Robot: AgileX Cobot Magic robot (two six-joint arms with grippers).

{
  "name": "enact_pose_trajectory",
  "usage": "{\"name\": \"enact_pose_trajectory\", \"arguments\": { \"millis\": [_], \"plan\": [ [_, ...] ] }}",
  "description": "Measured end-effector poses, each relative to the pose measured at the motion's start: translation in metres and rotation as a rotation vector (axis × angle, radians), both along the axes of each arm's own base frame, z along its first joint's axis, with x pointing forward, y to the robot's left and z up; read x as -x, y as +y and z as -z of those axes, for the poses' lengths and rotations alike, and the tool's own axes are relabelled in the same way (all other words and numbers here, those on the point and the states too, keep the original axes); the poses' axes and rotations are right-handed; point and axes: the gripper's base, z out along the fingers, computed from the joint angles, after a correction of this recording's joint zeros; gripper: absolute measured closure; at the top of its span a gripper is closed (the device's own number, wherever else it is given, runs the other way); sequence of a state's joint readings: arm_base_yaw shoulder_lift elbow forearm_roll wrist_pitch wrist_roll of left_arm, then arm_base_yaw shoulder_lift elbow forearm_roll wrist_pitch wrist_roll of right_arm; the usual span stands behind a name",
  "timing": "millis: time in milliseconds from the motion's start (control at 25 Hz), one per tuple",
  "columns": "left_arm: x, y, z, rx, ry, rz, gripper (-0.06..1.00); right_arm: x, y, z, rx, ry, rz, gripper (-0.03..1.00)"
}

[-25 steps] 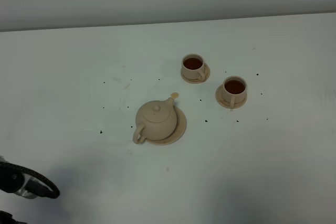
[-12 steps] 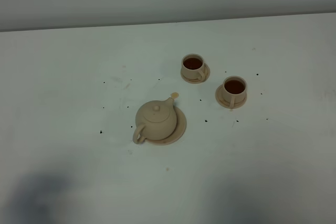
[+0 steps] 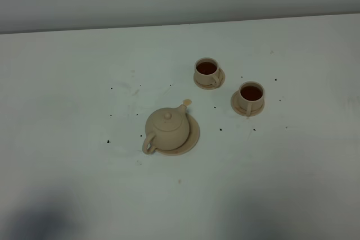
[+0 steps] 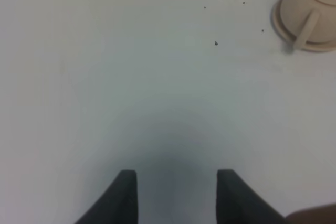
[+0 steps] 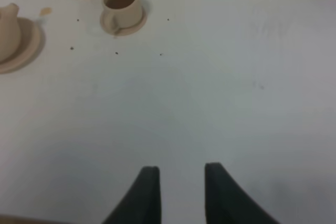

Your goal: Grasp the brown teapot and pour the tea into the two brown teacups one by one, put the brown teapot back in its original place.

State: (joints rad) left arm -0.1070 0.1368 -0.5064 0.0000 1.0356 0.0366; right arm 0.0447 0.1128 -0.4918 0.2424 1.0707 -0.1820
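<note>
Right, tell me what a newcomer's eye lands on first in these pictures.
The tan teapot sits on its saucer near the middle of the white table. Behind it to the right stand two small cups, both holding dark tea. Small dark specks dot the table around them, and neither tool touches anything.

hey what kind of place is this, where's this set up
Probably a lab or test tabletop, not a home: a bare white table against a plain wall, holding only a teapot on its saucer and two filled teacups.
</note>
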Motion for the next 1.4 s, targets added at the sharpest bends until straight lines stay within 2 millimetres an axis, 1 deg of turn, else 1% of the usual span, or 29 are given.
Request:
{"name": "enact_pose_trajectory", "arguments": {
  "millis": [320, 600, 1400],
  "plan": [
    [0.020, 0.002, 0.001, 0.012, -0.134, -0.017, 0.55, 0.000, 0.000, 0.000, 0.000, 0.000, 0.000, 0.73],
    [0.021, 0.000, 0.001, 0.003, -0.139, -0.160, 0.55, 0.000, 0.000, 0.000, 0.000, 0.000, 0.000, 0.73],
    [0.021, -0.001, 0.001, -0.004, -0.138, -0.148, 0.55, 0.000, 0.000, 0.000, 0.000, -0.001, 0.000, 0.73]
  ]
}}
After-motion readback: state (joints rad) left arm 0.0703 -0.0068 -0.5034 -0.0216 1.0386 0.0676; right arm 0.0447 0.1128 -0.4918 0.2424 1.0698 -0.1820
